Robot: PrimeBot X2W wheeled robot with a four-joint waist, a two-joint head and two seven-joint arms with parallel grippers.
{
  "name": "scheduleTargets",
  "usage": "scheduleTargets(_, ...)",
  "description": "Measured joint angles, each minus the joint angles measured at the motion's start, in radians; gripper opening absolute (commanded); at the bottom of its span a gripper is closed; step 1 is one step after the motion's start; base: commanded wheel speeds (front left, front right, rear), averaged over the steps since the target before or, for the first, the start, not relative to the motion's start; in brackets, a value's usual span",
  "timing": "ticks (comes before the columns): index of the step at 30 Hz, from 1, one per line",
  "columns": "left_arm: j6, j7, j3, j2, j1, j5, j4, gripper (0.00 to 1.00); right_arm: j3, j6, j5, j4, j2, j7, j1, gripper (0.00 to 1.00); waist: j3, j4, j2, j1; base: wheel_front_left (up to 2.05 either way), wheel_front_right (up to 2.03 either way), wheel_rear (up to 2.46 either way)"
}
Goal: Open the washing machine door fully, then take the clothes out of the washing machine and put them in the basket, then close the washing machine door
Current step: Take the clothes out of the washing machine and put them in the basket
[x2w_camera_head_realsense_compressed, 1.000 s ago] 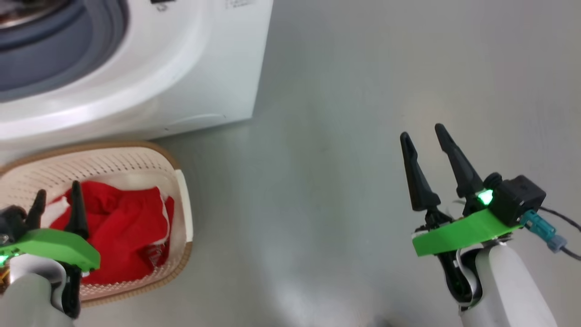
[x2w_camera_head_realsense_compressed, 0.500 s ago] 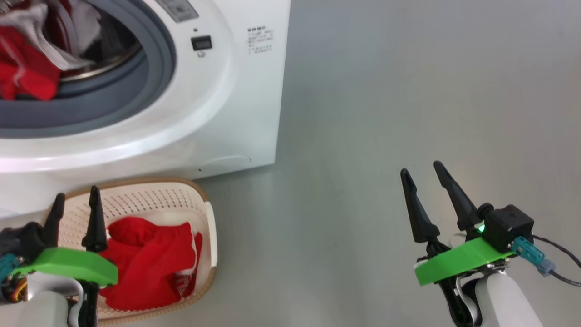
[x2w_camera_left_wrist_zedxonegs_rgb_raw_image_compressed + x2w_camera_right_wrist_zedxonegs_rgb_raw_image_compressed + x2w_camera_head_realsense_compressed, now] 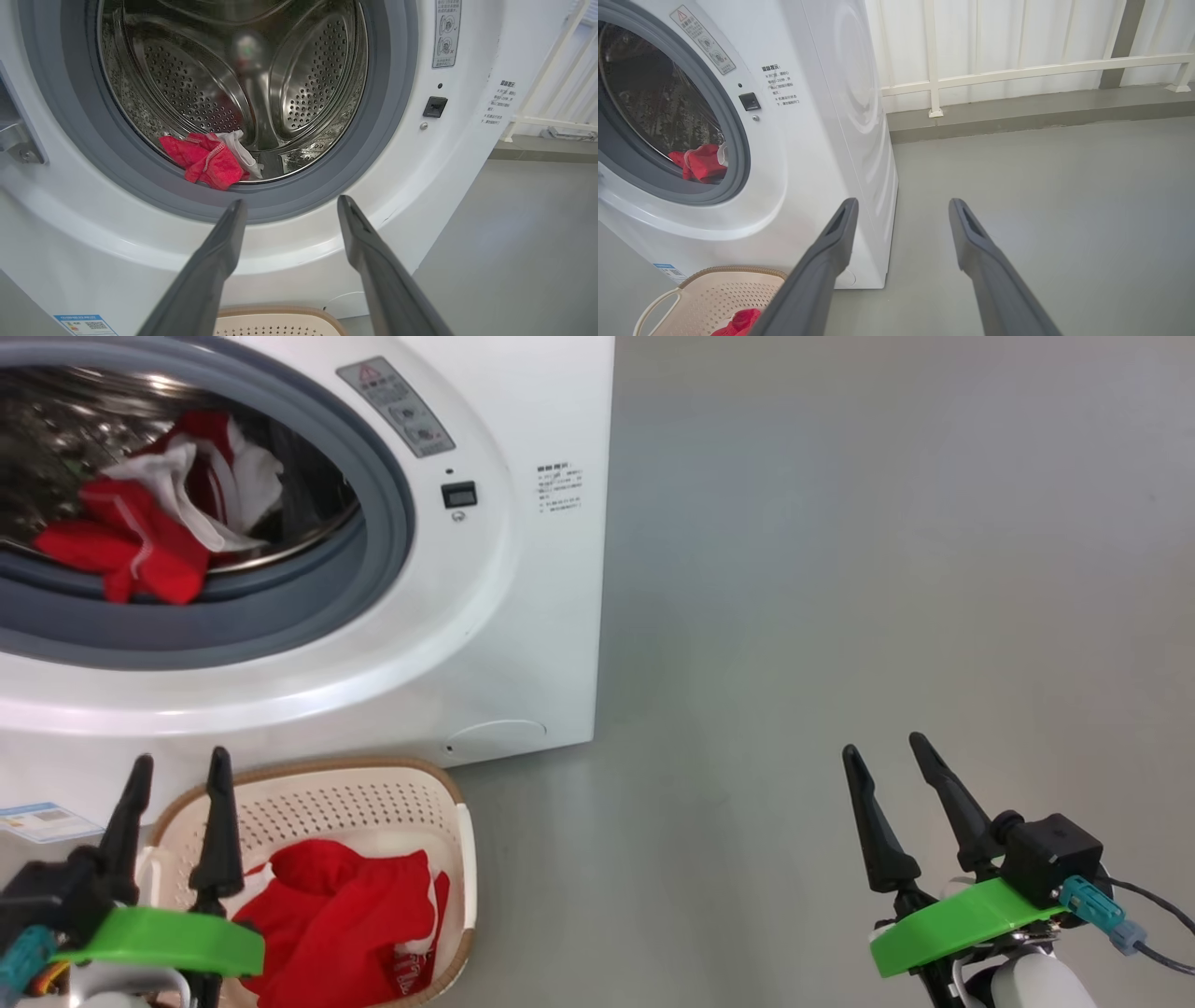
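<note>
Washing machine [image 3: 523, 616]: white front-loader, upper left of head view, standing on grey floor [image 3: 840, 569]. Round opening uncovered, ringed by grey rubber seal [image 3: 397, 532]; perforated steel drum [image 3: 303, 70] behind. On front panel, right of seal: grey warning label [image 3: 397, 406], small black square fitting [image 3: 458, 495], block of small printed text [image 3: 560, 490]. Blue-and-white sticker [image 3: 42, 821] low on the front, far left.

Clothes in drum [image 3: 140, 546]: crumpled red garment with white fabric, lying at the bottom front, just behind the seal's lower lip.

Basket [image 3: 373, 803]: cream perforated plastic, brown woven-look rim, on floor directly in front of the machine's base, below the round opening.

Clothes in basket [image 3: 345, 915]: bunched red fabric with white trim, resting inside, toward the right wall.

Left gripper [image 3: 182, 756]: lower left of head view, above the basket's left side; two dark fingers spread apart, nothing between them. In left wrist view, fingers aimed at the seal's lower arc, tips short of it, basket rim at the bottom edge.

Right gripper [image 3: 882, 745]: lower right of head view, over bare floor, well apart from machine and basket; fingers spread apart, empty. In right wrist view, fingers pointing past the machine's right front corner toward floor and white railing [image 3: 1017, 70]. Green mount [image 3: 952, 924] at its wrist.
</note>
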Motion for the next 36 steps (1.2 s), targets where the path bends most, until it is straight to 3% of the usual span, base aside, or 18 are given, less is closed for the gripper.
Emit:
scheduleTargets(15, 0.0, 0.0, 0.049, -0.013, 0.164, 0.034, -0.158, 1.0, -0.026, 0.0, 0.0, 0.0, -0.01, 0.0, 0.06, 1.0, -0.066, 0.014, 0.0, 0.0, 0.0, 0.0, 0.0)
scheduleTargets(36, 0.0, 0.0, 0.064, -0.033, 0.202, 0.034, -0.177, 1.0, -0.048, 0.0, 0.0, -0.006, -0.01, 0.0, 0.081, 1.0, -0.068, 0.023, 0.0, 0.0, 0.0, 0.0, 0.0)
